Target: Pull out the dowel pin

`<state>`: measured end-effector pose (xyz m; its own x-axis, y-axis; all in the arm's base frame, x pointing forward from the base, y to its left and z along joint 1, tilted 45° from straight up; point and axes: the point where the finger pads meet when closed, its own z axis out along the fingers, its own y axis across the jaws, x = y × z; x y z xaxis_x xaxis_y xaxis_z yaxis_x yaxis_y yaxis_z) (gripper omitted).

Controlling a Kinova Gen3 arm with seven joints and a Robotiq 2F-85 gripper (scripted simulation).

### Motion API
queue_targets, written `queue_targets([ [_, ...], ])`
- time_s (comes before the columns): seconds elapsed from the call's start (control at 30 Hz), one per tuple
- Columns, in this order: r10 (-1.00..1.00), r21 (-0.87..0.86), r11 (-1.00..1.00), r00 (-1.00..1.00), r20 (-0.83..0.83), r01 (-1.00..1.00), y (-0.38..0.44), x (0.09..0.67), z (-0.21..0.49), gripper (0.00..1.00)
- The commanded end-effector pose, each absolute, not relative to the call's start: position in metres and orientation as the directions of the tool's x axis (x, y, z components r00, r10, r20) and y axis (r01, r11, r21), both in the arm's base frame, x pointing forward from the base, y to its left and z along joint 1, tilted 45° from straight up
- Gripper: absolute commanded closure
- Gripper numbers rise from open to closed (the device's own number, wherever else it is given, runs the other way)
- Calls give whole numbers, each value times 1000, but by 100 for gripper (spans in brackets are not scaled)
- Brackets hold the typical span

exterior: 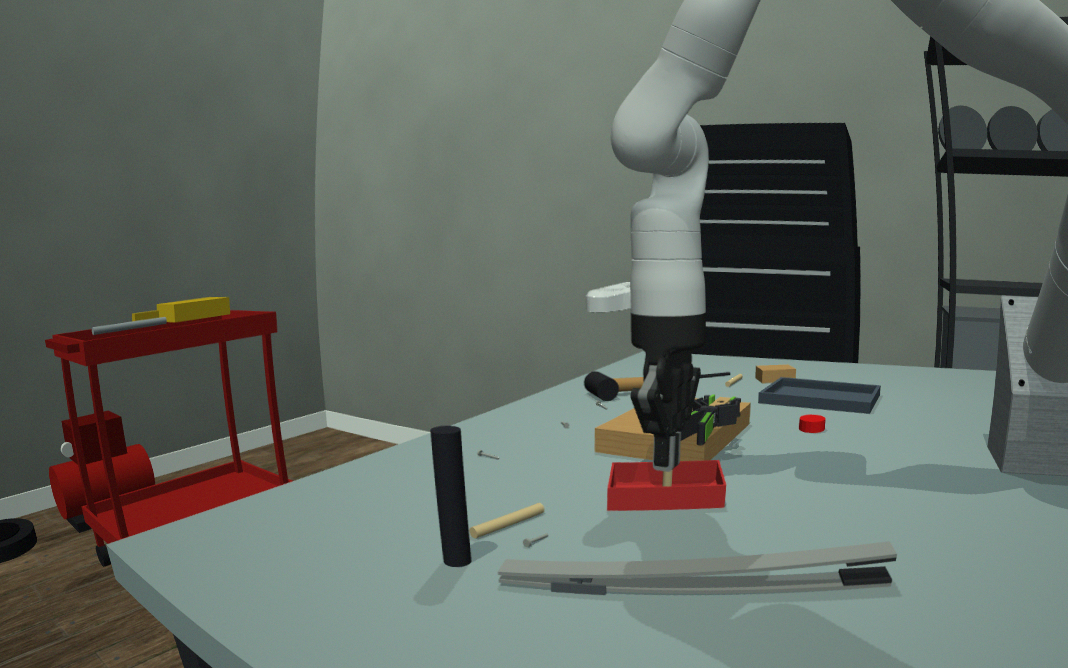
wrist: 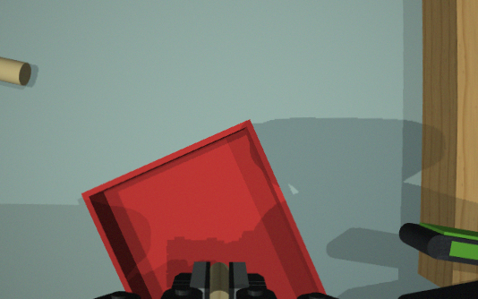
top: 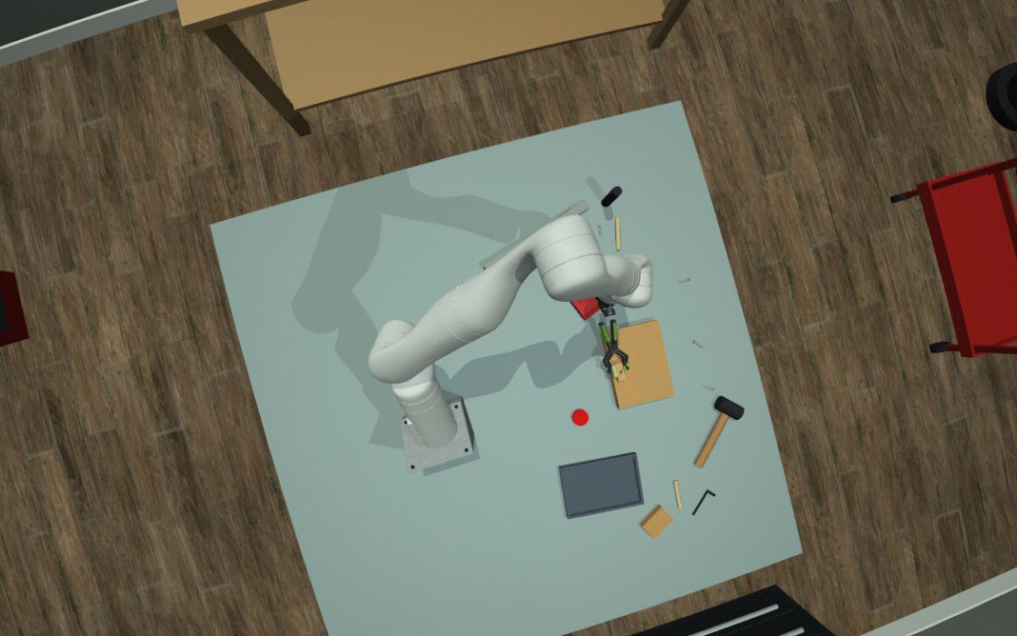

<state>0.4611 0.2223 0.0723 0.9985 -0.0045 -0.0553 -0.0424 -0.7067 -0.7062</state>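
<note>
Apparently smooth wooden bench board [top: 650, 367] [exterior: 618, 441] [wrist: 439, 112]

From here I see four screws [top: 684, 280] [exterior: 489, 455], three dowels [top: 617, 232] [exterior: 508, 520] [wrist: 11, 72], two trays [top: 563, 491] [exterior: 665, 497] [wrist: 166, 158], one spring clamp [top: 614, 349] [exterior: 706, 427] [wrist: 463, 250], one hex key [top: 700, 503] [exterior: 715, 374] toward four o'clock

A red cart [top: 946, 262] [exterior: 269, 321] stands on brown plank flooring [top: 112, 300] [exterior: 346, 450], near grey-green walls [exterior: 456, 196].

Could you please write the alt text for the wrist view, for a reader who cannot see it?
A claw grips a wooden pin upright over a red tray. A wooden board stands to the right, with a green and black clamp handle beside it, and another wooden rod lies at upper left.
</note>
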Motion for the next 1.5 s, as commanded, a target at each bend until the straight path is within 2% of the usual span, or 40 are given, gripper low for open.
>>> queue_targets([
  [0.0,-16,-706,-706,998,-59,-53,223,462,71,90],
  [0.3,-16,-706,-706,998,-59,-53,223,462,71,90],
  [0.33,-16,-706,-706,998,-59,-53,223,462,71,66],
  [1.47,-16,-706,-706,998,-59,-53,223,462,71,66],
])
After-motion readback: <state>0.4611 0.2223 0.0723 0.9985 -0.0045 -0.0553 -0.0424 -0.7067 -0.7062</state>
